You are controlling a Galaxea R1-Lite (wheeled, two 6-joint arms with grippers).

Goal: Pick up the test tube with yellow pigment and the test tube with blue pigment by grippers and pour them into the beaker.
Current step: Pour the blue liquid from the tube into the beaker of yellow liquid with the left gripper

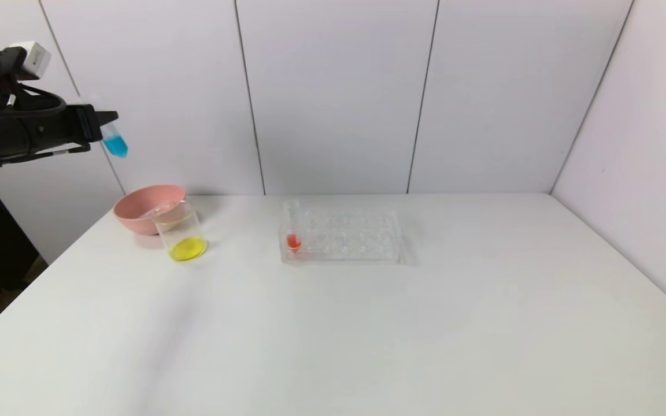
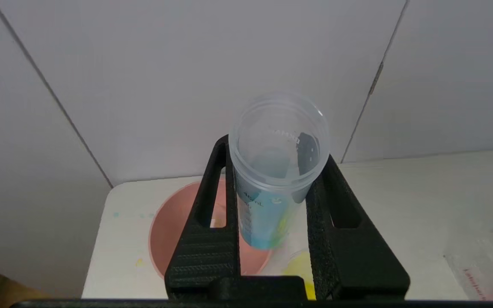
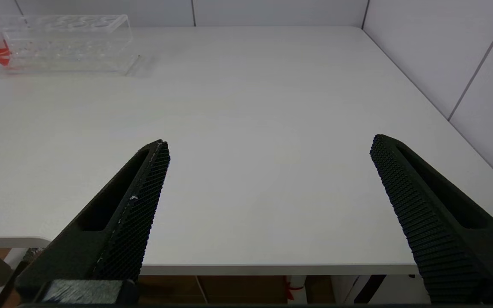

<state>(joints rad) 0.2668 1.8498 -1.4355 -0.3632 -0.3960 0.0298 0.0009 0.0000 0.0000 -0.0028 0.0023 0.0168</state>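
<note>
My left gripper (image 1: 103, 123) is raised at the far left, high above the table, shut on the test tube with blue pigment (image 1: 115, 143). The tube hangs upright with its blue tip down. In the left wrist view the clear graduated tube (image 2: 268, 205) sits clamped between both black fingers of the left gripper (image 2: 274, 153), open mouth toward the camera. Below it stands the beaker (image 1: 182, 230), with yellow liquid in its base, also showing as the beaker (image 2: 301, 265). The test tube with yellow pigment is out of view. My right gripper (image 3: 268, 141) is open and empty over the table's near edge.
A pink bowl (image 1: 143, 208) sits right behind the beaker, and shows under the held tube as the bowl (image 2: 167, 231). A clear tube rack (image 1: 344, 234) at mid-table holds one tube with red-orange liquid (image 1: 293, 234). The white table (image 1: 367, 335) meets walls behind and to the right.
</note>
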